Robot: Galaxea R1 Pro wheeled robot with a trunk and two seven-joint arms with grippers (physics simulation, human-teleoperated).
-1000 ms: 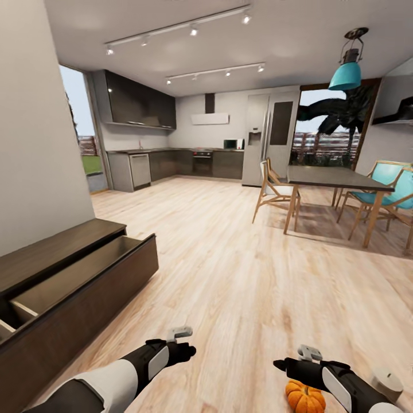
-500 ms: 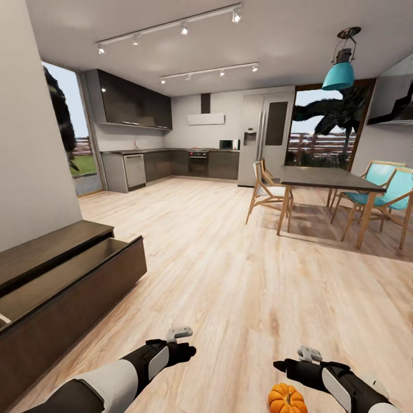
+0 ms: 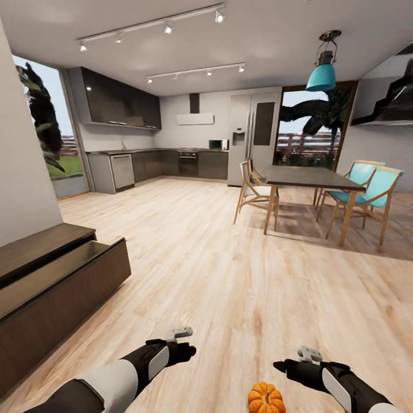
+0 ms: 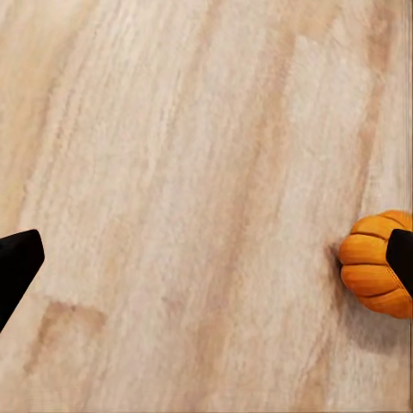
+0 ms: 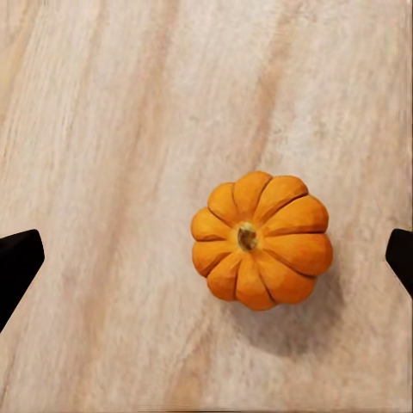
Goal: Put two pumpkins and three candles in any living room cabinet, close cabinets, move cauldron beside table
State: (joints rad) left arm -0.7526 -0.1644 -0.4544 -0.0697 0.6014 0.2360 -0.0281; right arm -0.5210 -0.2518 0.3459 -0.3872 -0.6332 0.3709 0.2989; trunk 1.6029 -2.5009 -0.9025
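The camera has swung right, sliding the open cabinet [image 3: 57,281] leftward. A pumpkin [image 5: 261,240] sits on the floor [image 3: 229,275] beneath the right gripper [image 5: 206,258], both grippers' fingers spread apart, left gripper [image 4: 206,258] empty.

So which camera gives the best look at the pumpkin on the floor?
The right wrist view: the pumpkin sits whole on the floor, seen from above. The left wrist view catches part of it at the edge; the head view crops it at the bottom.

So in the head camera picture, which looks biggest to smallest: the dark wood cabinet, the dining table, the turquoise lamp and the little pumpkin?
As they look in the head view:
1. cabinet
2. dining table
3. pumpkin and turquoise lamp: about alike, not ranked; the pumpkin is cut off by the picture's edge.
Nearness enlarges the cabinet and pumpkin.
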